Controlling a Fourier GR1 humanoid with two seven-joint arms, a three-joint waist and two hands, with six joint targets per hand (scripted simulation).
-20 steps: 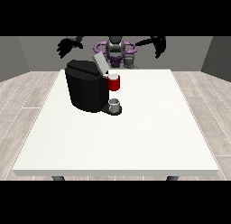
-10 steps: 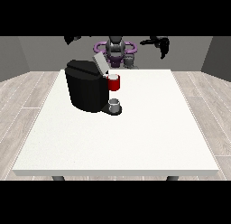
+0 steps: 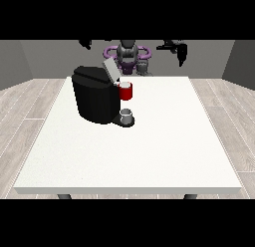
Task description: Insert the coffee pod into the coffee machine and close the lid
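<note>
While the coffee pod (image 3: 126,90) sits on the coffee machine (image 3: 95,94), both hands' finger positions are unclear.

White table (image 3: 149,156) on pale wood-plank floor (image 3: 25,106); plain grey walls (image 3: 45,57).

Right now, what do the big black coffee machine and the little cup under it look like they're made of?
The coffee machine looks like black plastic with a matte finish: its body is evenly dark, with only faint highlights along the edges. Its raised lid is pale grey and could be plastic or metal. The cup looks like grey metal or glazed ceramic, going by its pale rim; the view leaves that open.
</note>
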